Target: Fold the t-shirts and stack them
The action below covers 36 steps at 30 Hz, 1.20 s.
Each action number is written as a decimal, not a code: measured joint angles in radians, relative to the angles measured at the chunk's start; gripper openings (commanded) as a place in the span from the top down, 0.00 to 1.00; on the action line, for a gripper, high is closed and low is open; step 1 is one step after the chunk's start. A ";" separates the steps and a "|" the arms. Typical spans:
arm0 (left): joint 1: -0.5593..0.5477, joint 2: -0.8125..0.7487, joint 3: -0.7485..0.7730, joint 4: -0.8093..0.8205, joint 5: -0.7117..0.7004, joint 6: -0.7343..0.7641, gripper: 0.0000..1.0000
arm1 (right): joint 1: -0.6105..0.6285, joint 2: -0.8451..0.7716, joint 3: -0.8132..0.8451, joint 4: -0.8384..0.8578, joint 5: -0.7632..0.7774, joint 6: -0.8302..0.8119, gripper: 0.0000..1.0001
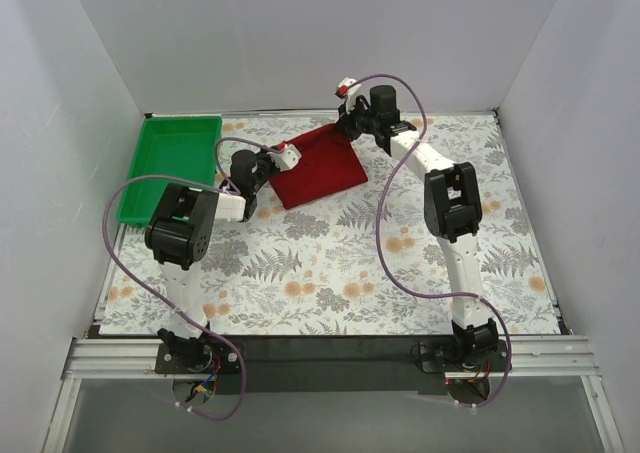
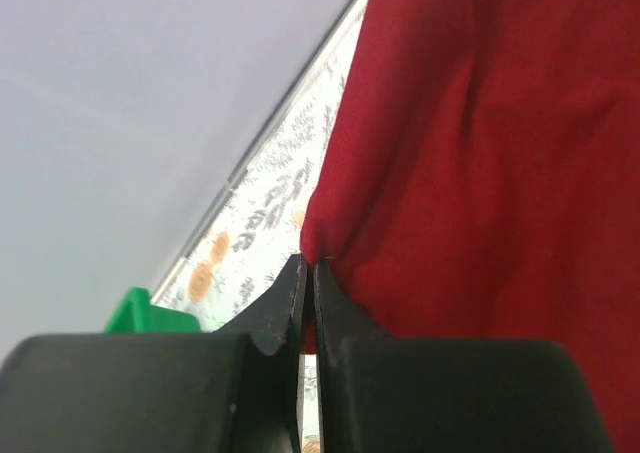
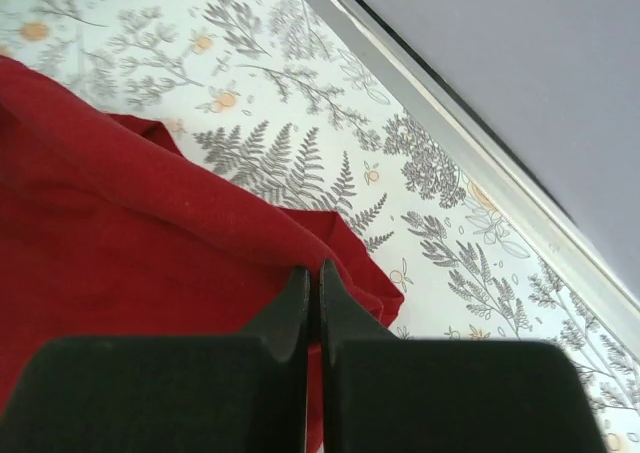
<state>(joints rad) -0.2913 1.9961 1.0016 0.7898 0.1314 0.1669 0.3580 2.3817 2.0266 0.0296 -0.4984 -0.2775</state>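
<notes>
We are seeing a plain dark red t-shirt between black fingers, a white tablecloth showing grey ferns and orange flowers beyond them, and a green tray to their left.

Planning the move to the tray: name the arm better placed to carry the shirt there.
Left, probably. The left gripper is shut on the t-shirt edge nearest the green tray; the right gripper, also pinching cloth, sits at the shirt's far corner, further from the tray.
</notes>
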 measured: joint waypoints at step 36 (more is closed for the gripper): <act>0.003 0.013 0.114 -0.133 -0.304 -0.211 0.36 | 0.025 0.134 0.047 0.132 0.282 0.145 0.24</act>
<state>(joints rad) -0.2878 2.0090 1.1152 0.6567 -0.1726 -0.0441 0.3828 2.5156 2.0739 0.1616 -0.2169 -0.1322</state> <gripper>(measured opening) 0.610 0.730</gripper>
